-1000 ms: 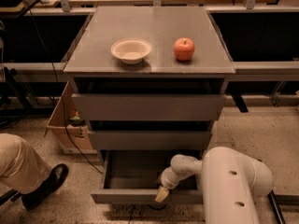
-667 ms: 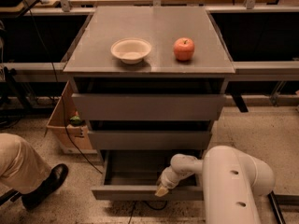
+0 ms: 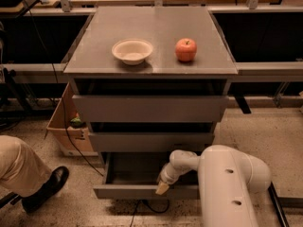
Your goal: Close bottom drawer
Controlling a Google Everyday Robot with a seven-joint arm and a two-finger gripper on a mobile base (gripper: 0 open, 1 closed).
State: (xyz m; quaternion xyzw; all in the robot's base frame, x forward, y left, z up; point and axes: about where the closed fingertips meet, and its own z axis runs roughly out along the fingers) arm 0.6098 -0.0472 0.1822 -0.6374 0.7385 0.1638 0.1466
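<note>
One push remains to be made: the end effector (image 3: 162,188), its opening not discernible, is placed at the front lip of the pulled-out bottom drawer (image 3: 125,192), so a steady inward shove is called for.

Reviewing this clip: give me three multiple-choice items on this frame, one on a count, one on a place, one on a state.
1. Things on the cabinet top: A one; B two; C four.
2. The tool is: A on that top; B at the bottom drawer's front edge; C behind the cabinet.
3. The bottom drawer is: A pulled out; B fully shut; C lifted out.
Key: 1 B, a bowl and an apple; 2 B, its tip is at the front panel; 3 A, its tray shows open.
</note>
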